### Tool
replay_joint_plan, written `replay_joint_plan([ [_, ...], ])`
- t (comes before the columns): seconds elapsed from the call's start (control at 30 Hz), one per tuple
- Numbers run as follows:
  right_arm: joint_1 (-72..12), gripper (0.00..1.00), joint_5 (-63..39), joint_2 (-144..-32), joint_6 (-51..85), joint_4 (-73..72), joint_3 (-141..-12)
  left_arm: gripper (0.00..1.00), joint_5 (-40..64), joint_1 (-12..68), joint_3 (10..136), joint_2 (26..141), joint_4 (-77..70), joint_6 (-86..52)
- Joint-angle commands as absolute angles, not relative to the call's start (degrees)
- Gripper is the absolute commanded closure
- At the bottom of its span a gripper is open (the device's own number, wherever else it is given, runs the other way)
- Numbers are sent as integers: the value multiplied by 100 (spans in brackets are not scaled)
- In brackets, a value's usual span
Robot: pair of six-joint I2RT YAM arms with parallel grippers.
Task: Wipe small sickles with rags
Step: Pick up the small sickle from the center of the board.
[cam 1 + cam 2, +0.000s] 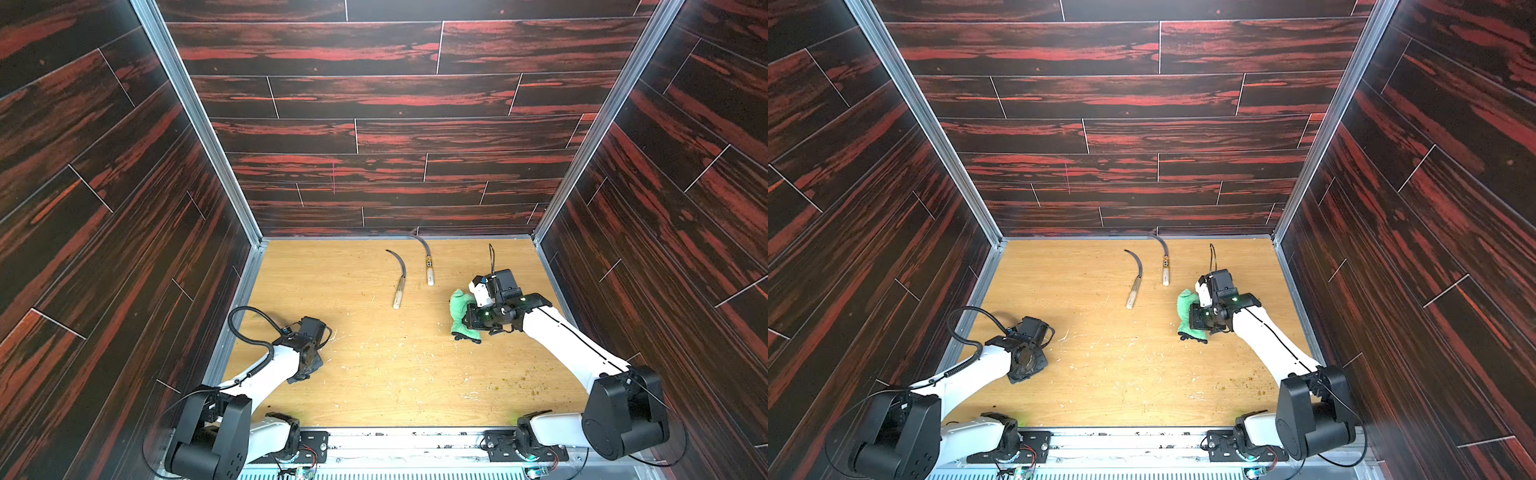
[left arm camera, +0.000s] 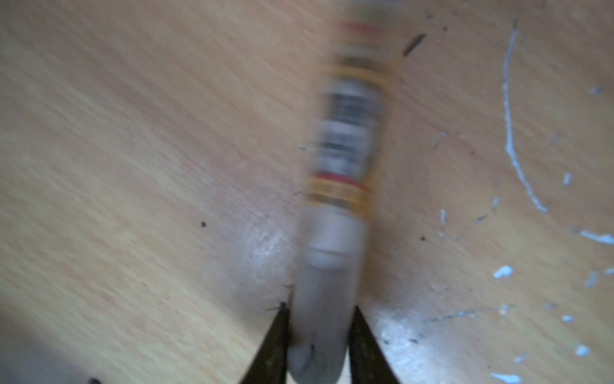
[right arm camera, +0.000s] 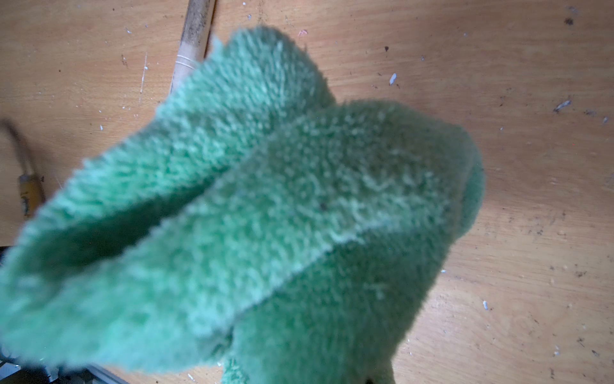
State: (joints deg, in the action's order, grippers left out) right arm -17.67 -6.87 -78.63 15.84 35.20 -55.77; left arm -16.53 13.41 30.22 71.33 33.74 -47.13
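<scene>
In the left wrist view my left gripper [image 2: 319, 309] is shut on the pale end of a small sickle's handle [image 2: 335, 232]. The handle carries a yellow-black label band and is blurred; its blade is out of view. In both top views the left arm's wrist [image 1: 309, 336] covers this sickle. Two more small sickles [image 1: 399, 282] [image 1: 429, 266] lie at the back middle of the table. My right gripper [image 1: 469, 318] is shut on the light green fluffy rag [image 1: 460, 311], which hangs bunched and fills the right wrist view [image 3: 265, 199], hiding the fingers.
The wooden table [image 1: 374, 374] is scratched, with white flecks and dark crumbs at the front right [image 1: 528, 386]. Dark red plank walls enclose it on three sides. A black ribbed cable [image 1: 245, 328] loops from the left arm. In the right wrist view a sickle handle [image 3: 194, 36] lies beyond the rag.
</scene>
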Motion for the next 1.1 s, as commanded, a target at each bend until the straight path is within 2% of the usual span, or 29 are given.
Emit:
replay_joint_plan([
  [0.0, -1793, 100, -708, -7850, 1564, 3595, -5520, 82, -1675, 1301, 3155, 7179, 3378, -4656],
  [0.2, -1793, 100, -729, -7787, 1581, 3629, -5550, 99, -1344, 1301, 3322, 7312, 3461, -4522],
  [0.4, -1793, 100, -771, -7722, 1606, 3639, -5602, 100, -688, 1460, 3420, 7462, 3150, -4261],
  [0.5, -1796, 100, -773, -7699, 1596, 3682, -5664, 100, -735, 1986, 3618, 7525, 3188, -4241],
  [0.77, -1793, 100, -863, -7761, 1499, 3899, -6008, 100, -696, 4197, 4522, 8265, 2889, -3905],
  [1.07, -1793, 100, -1242, -7760, 1442, 4067, -6184, 100, -486, 5594, 4789, 8999, 2430, -3331],
])
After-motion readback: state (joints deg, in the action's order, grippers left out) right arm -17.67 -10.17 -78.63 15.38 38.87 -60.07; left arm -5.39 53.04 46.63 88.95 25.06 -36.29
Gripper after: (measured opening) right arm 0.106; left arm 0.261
